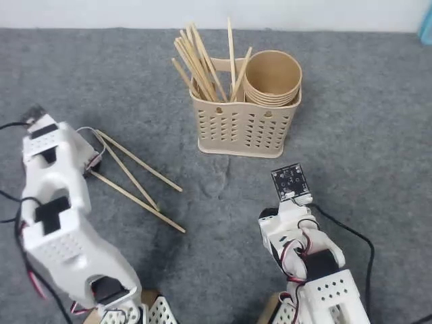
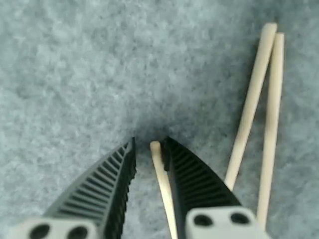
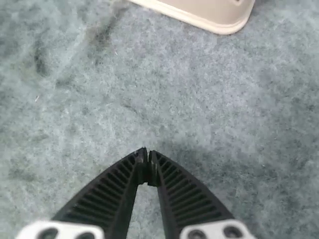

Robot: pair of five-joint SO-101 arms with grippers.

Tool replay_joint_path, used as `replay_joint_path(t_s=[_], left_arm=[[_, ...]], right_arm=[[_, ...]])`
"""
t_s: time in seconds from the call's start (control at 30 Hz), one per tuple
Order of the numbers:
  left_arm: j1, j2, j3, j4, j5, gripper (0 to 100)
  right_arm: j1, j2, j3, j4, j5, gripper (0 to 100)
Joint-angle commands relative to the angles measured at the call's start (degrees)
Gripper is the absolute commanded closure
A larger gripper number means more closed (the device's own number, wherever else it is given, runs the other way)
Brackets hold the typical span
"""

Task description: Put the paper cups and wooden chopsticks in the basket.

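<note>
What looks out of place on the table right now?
Three chopsticks lie loose and splayed on the grey mat, outside the basket, beside the left hand; one lies between its open jaws. The paper cups sit stacked in the basket.

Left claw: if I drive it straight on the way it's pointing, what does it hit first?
The left claw straddles one chopstick, fingers open; straight on it would most likely meet the grey mat just beyond, though depth is hard to judge. Two more chopsticks lie off to one side.
</note>
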Motion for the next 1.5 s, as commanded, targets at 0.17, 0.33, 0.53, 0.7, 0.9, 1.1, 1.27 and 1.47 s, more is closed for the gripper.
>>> replay_joint_path(t_s=[0.17, 0.33, 0.53, 0.7, 0.9, 1.1, 1.27, 1.47], left_arm=[[2.4, 1.3, -3.7, 3.8, 0.5, 92], [3.1, -2.5, -3.4, 6.8, 0.6, 99], [2.9, -14.4, -3.5, 10.2, 0.6, 99], [3.2, -28.9, -3.5, 12.5, 0.4, 99], [3.2, -42.6, -3.3, 12.6, -4.5, 99], [2.9, -51.5, -2.6, 10.5, -12.8, 99], [2.8, -62.6, 7.2, 1.3, -18.3, 99], [3.3, -82.2, 27.0, -13.5, -20.9, 99]], right_arm=[[-0.2, -1.2, -0.1, -0.8, 3.6, 99.1], [-0.2, -1.2, -0.1, -0.8, 4.6, 99.1], [-0.4, -1.2, 1.9, -2.6, 4.7, 99.1], [-0.2, -1.2, 2.4, -3.7, 4.7, 99.1], [-0.1, -1.2, 3.3, -6.2, 4.8, 99.1], [-0.1, -1.2, 3.3, -5.8, 4.9, 99.1], [0.0, -1.1, 3.3, -5.9, 4.9, 99.1], [0.1, -1.1, 3.3, -5.8, 4.9, 99.1]])
